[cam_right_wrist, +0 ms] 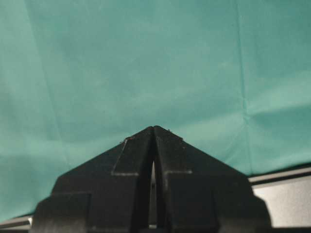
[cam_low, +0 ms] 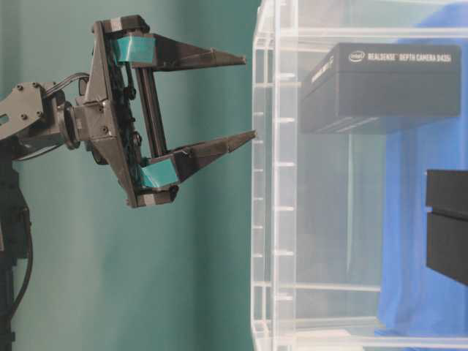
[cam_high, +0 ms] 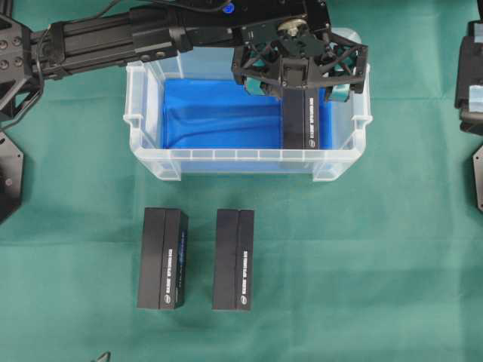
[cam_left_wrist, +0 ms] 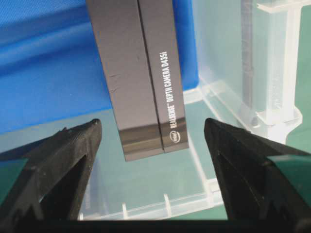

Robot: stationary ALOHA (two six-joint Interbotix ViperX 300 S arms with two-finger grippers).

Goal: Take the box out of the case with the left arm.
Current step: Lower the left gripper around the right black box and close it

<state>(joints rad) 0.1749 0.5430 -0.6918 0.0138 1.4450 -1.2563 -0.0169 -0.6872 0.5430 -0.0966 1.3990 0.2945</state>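
Observation:
The clear case (cam_high: 226, 156) with its blue sheet holds one black box (cam_high: 300, 124) lying along its right wall. My left gripper (cam_high: 296, 90) hovers above the far end of that box, open, with nothing between its fingers. In the left wrist view the box (cam_left_wrist: 146, 82) lies below and between the two black fingers (cam_left_wrist: 63, 155), which stand wide on either side without touching it. The table-level view shows the left gripper (cam_low: 248, 96) open just above the case's rim (cam_low: 292, 219), with the box (cam_low: 380, 88) inside. My right gripper (cam_right_wrist: 153, 128) is shut and empty over the green cloth.
Two more black boxes (cam_high: 162, 259) (cam_high: 233, 259) lie side by side on the green cloth in front of the case. The right arm (cam_high: 472, 68) rests at the right edge. The case's clear corner post (cam_left_wrist: 272, 73) rises close to my right finger.

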